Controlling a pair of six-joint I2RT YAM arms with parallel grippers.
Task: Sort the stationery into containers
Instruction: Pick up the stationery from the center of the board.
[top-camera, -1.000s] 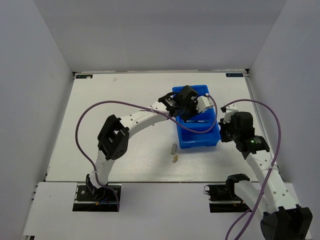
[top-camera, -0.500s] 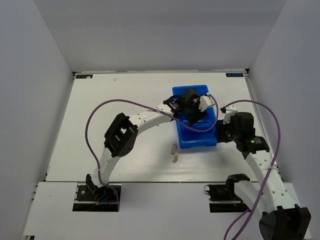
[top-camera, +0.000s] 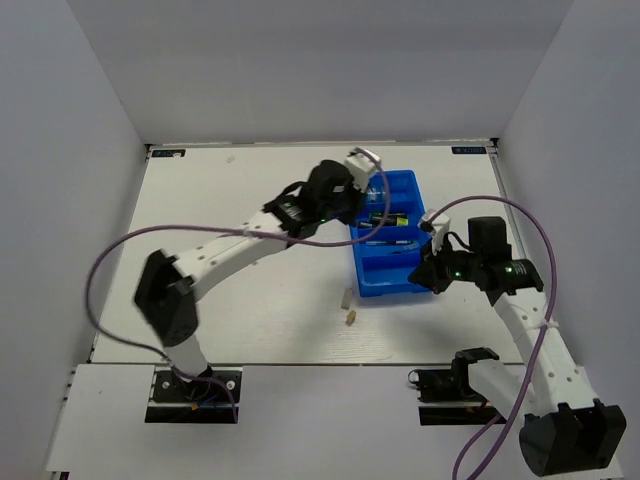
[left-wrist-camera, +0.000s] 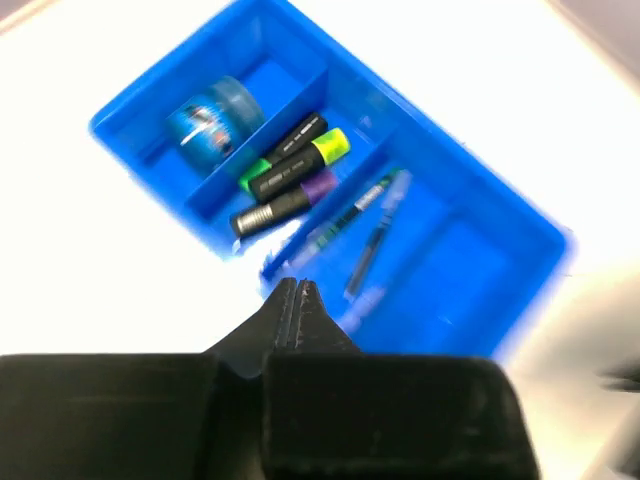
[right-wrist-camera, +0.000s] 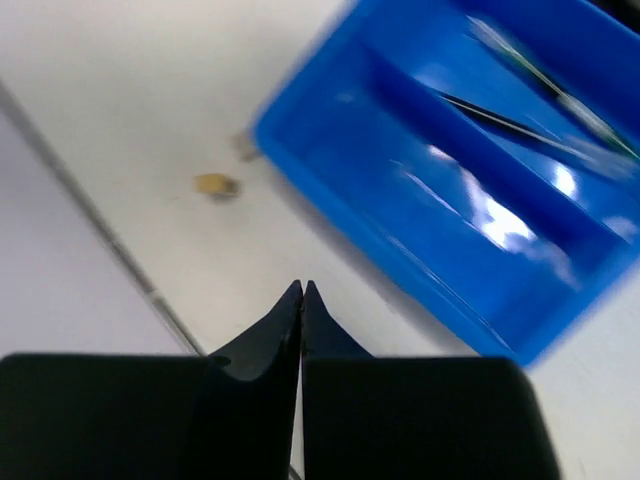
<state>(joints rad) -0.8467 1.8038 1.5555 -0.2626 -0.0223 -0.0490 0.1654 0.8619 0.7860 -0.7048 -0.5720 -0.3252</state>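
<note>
From above, your bright blue rectangular plastic tray (top-camera: 432, 275) sits at 3 o'clock of the white bench (top-camera: 220, 200). The left end effector (top-camera: 350, 205) hangs over the tray's 9 o'clock end. The right end effector (top-camera: 420, 273) is well above the bench at the tray's 5 o'clock corner. A small grey eraser (top-camera: 345, 296) and a tiny tan piece (top-camera: 351, 318) lie on the bench at 7 o'clock of the tray, near each other but apart.

In your left wrist view, the left end effector's fingers are pressed together with nothing between them, above the tray's near wall. One end compartment holds a round blue container. The next holds black-bodied highlighters (left-wrist-camera: 290, 165) with yellow-green and purple ends, side by side. The third holds thin pens (left-wrist-camera: 365, 215) lying lengthwise.

In your right wrist view, the right end effector's fingers also meet, empty, over bare bench just beside the tray's corner. The tan piece and the eraser lie at 11 o'clock of the fingertips.
</note>
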